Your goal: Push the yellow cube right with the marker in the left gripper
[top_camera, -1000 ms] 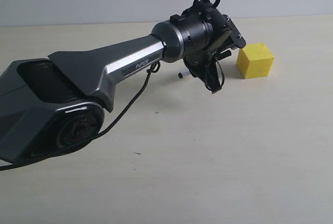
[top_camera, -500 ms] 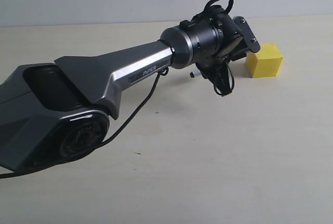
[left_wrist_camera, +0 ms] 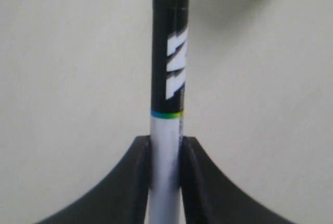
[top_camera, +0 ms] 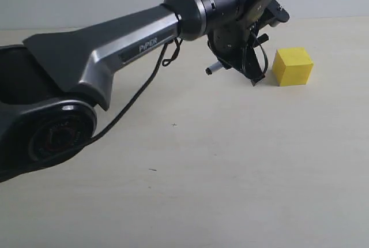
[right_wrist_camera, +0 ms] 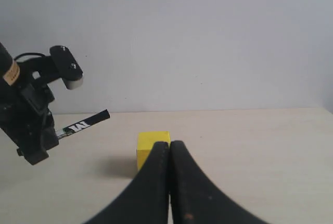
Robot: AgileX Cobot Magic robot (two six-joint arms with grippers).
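Note:
The yellow cube (top_camera: 293,67) sits on the tabletop at the right. My left gripper (top_camera: 233,57) hangs just left of it and above the table, apart from the cube. It is shut on the marker (left_wrist_camera: 167,78), its fingers (left_wrist_camera: 139,172) clamped on the white barrel below the black cap. In the exterior view only the marker's end tip (top_camera: 212,69) pokes out to the left. The right wrist view shows the black cap (right_wrist_camera: 86,121) pointing toward the yellow cube (right_wrist_camera: 153,148) without touching it. My right gripper (right_wrist_camera: 169,147) is shut and empty, in front of the cube.
The beige tabletop (top_camera: 230,161) runs back to a pale wall (top_camera: 115,0). The dark grey left arm (top_camera: 115,46) stretches across from the left, with a black cable (top_camera: 138,101) hanging under it.
The cube slid a little to the right and then stopped. My left gripper, still holding the marker, has since risen.

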